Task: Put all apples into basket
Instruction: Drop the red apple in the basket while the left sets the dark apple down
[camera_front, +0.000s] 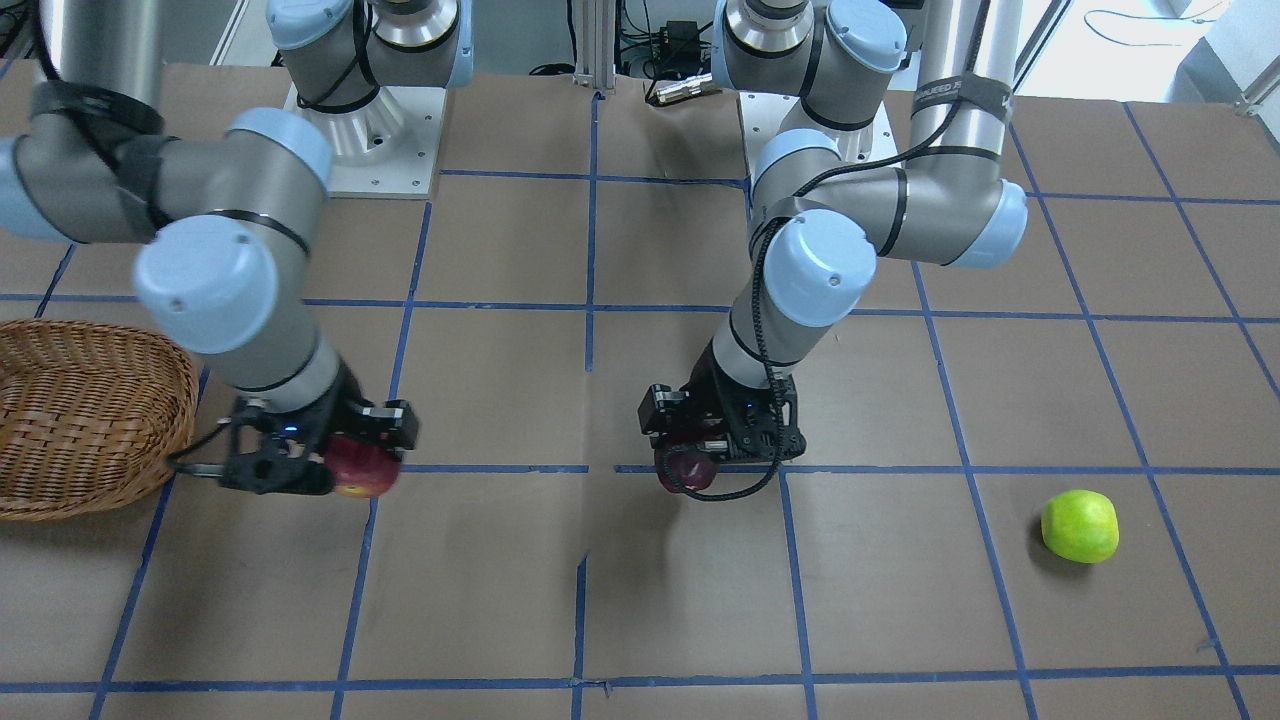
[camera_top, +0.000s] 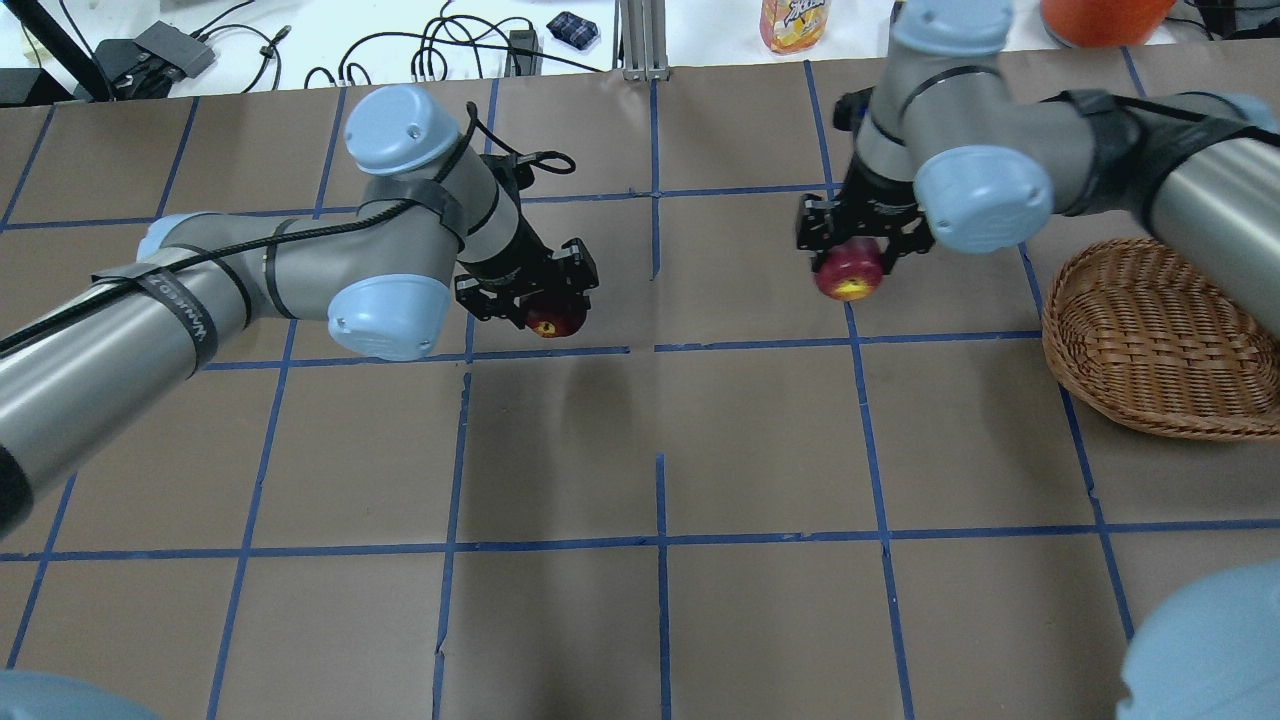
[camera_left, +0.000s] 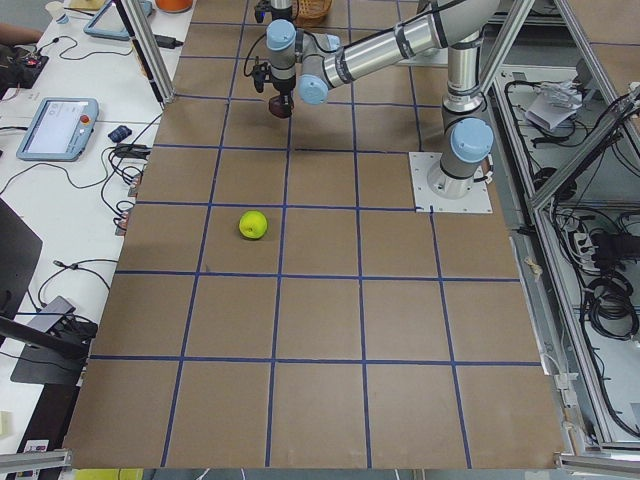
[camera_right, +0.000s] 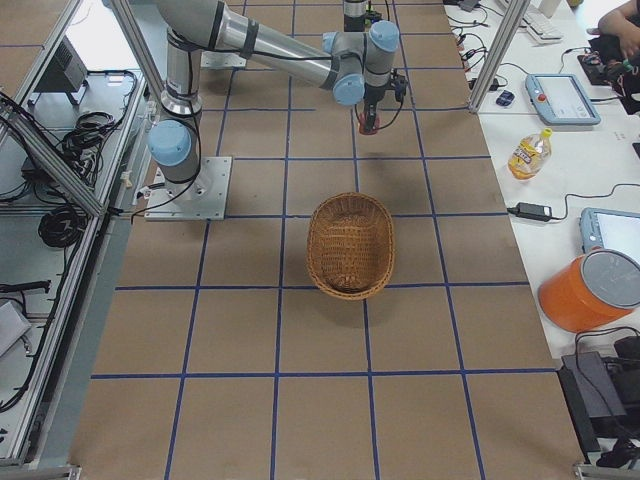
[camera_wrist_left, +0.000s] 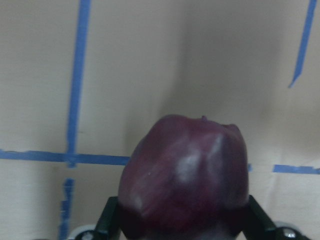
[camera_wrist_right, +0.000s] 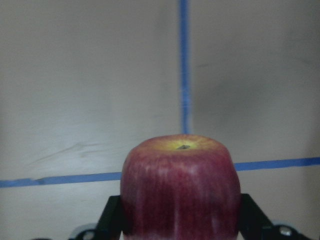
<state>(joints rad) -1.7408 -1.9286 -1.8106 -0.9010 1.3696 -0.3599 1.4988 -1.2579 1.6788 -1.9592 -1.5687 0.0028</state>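
My left gripper is shut on the dark maroon apple and holds it just above the table near the middle; it fills the left wrist view. My right gripper is shut on the red apple with a yellowish top, a short way from the wicker basket. The basket holds nothing. The lime green apple lies alone on the table on my left side, far from both grippers. From overhead the maroon apple, red apple and basket show.
The table is brown board with a blue tape grid. The basket stands well in from the table's edges, on my right. Beyond the far edge stand a juice bottle, an orange tub, cables and tablets.
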